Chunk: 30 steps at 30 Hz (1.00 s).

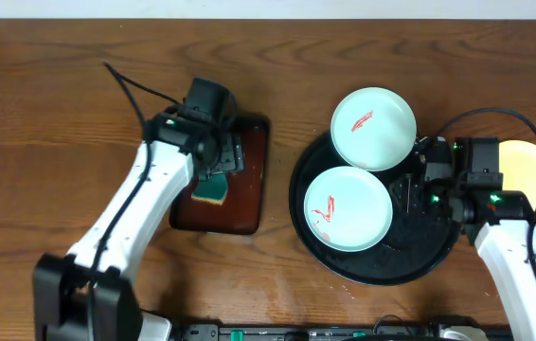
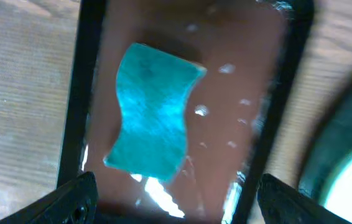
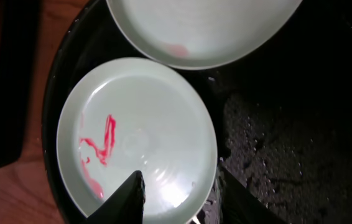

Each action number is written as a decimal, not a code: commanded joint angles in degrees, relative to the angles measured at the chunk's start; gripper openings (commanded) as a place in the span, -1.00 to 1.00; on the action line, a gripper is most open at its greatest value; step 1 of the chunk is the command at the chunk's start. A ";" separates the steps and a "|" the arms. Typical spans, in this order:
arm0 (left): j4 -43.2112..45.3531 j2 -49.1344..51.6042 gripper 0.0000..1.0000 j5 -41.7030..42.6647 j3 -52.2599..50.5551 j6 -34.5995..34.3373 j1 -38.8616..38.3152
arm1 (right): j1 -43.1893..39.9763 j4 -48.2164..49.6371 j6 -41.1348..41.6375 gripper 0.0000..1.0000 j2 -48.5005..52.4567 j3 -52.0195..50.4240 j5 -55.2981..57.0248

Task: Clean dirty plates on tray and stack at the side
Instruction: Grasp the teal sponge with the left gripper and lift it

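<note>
Overhead, the near plate (image 1: 348, 208) lay flat inside the round black tray (image 1: 419, 256), toward its left side, with a red smear on its left half. A far plate (image 1: 373, 128), equally pale and also marked with red, sat across the tray's far rim, its near edge meeting the near plate's far edge. A yellow plate (image 1: 531, 175) rested on the table (image 1: 60, 114) just beside the tray's right rim, partly hidden by the right arm.

The right gripper (image 1: 408, 194) hung over the tray at the near plate's right edge. From the right wrist view, the right gripper (image 3: 179, 183) was partly spread, one finger above the plate's surface and the other above the wet black tray floor, with the plate's rim between them. Whether either finger touched the plate could not be told.

Left of the black tray, a small red-brown tray (image 1: 244, 204) held a teal sponge (image 1: 213, 192). The left gripper (image 1: 221, 156) hovered above it, spread wide, its fingers apart from the sponge (image 2: 154, 112) and holding nothing.
</note>
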 commanded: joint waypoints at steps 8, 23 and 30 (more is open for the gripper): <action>8.09 14.73 -0.01 -3.91 -4.20 -0.50 0.61 | -0.20 -3.72 -0.92 -0.31 -0.28 0.66 0.61; 2.97 11.54 -0.78 7.04 0.50 3.87 1.22 | -0.20 -4.31 2.58 -0.52 -0.28 0.66 4.22; 2.12 8.00 0.30 6.99 0.15 4.24 1.22 | -2.23 -2.62 7.43 -0.37 -0.26 0.66 12.37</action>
